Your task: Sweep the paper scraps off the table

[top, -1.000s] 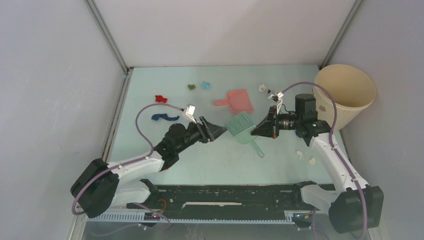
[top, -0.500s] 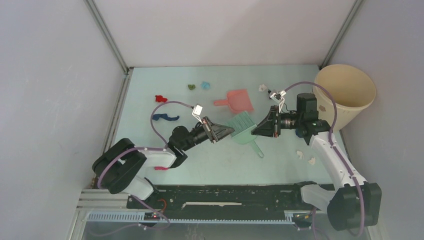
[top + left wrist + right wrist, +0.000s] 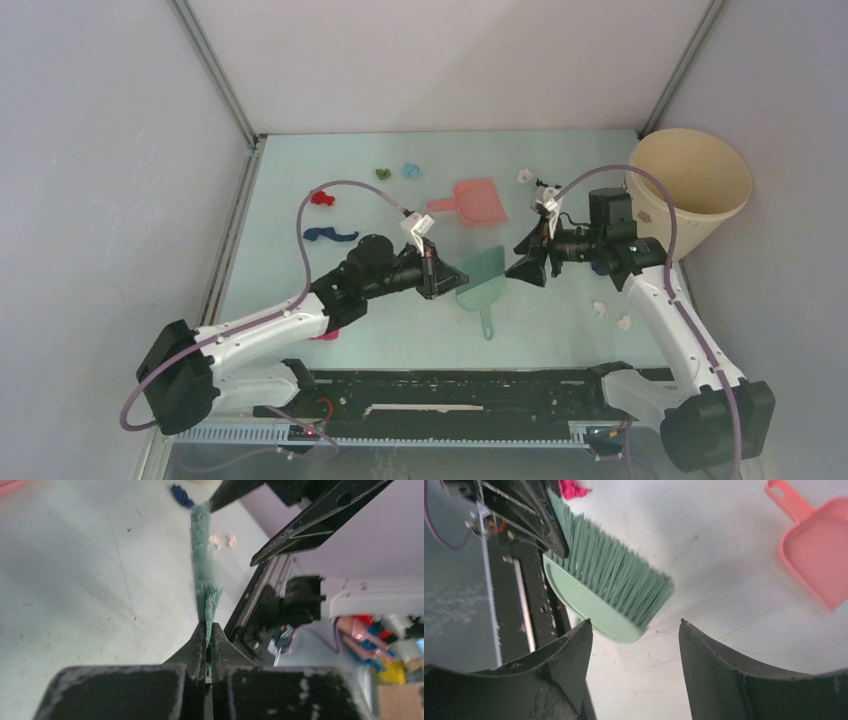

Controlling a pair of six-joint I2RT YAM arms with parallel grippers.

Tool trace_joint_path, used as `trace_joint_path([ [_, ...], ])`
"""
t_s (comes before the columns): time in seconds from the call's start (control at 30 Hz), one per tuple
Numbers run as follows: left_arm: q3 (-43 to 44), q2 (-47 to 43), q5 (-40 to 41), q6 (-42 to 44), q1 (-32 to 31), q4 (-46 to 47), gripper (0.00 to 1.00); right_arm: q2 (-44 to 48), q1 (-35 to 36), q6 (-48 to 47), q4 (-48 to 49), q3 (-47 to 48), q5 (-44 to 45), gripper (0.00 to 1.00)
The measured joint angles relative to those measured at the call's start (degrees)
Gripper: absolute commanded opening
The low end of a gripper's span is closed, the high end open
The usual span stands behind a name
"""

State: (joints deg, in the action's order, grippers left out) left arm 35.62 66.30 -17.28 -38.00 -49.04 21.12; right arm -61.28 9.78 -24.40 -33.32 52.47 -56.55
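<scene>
Well apart from left gripper (image 3: 458, 279) lie paper scraps (image 3: 329, 235)

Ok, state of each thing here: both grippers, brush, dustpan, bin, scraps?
left gripper: shut on brush
right gripper: open, holding nothing
brush: held by its head, handle free
dustpan: lying flat, unheld
bin: upright
scraps: scattered, unswept

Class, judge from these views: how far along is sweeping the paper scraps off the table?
Done: nothing swept yet; the crumpled paper scraps lie scattered on the pale mint-green table, and the salmon-pink plastic dustpan looks empty. In hand: the left gripper is shut on the teal-green hand brush; the right gripper stands open beside it. Left: all the sweeping.
</scene>
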Motion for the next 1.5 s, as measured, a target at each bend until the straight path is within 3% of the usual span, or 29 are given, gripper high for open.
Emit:
trace_joint_path([
  [0.13, 8.8, -1.6, 0.2, 8.9, -2.2, -19.1, 0.0, 1.6, 5.3, -8.7, -3.5, 1.4, 2.6, 0.73],
  [0.33, 13.2, -3.0, -0.8, 20.5, -4.1, -39.5, 0.0, 1.9, 13.7, -18.3, -8.5, 1.5, 3.9, 0.75],
  [0.7, 23.4, -3.0, -4.0, 30.4, -5.1, -55.3, 0.0, -4.8, 25.4, -17.5, -5.3, 1.6, 3.5, 0.7],
  [0.77, 25.7, -3.0, -4.0, 31.6, -5.2, -56.6, 0.0, -6.1, 26.7, -16.7, -3.9, 1.6, 3.5, 0.58],
  [0.93, 29.2, -2.6, -3.8, 34.1, -5.2, -59.7, 0.0, -9.2, 30.1, -15.2, -2.4, 1.6, 3.2, 0.1],
  [1.0, 29.5, -2.4, -3.3, 34.9, -5.2, -60.5, 0.01, -9.7, 29.9, -14.3, -2.2, 1.6, 2.7, 0.0],
  [1.03, 29.6, -2.3, -2.7, 35.1, -5.2, -60.8, 0.04, -9.8, 29.4, -13.9, -2.2, 1.6, 2.3, 0.0],
  [1.17, 30.1, -2.4, 0.3, 35.9, -5.2, -59.8, 0.55, -9.8, 25.6, -12.8, -2.3, 1.6, -0.7, 0.0],
  [1.23, 29.7, -3.1, 3.3, 34.9, -5.2, -58.7, 0.7, -9.8, 22.3, -12.2, -2.2, 1.6, -3.3, 0.0],
  [1.37, 22.4, -10.7, 9.4, 30.9, -5.2, -49.2, 0.81, -9.8, 16.4, -10.6, -2.2, 1.6, -8.1, 0.0],
  [1.5, 9.1, -23.3, 12.6, 26.1, -5.2, -35.1, 0.8, -9.8, 13.2, -8.1, -1.9, 1.6, -11.7, 0.0],
])
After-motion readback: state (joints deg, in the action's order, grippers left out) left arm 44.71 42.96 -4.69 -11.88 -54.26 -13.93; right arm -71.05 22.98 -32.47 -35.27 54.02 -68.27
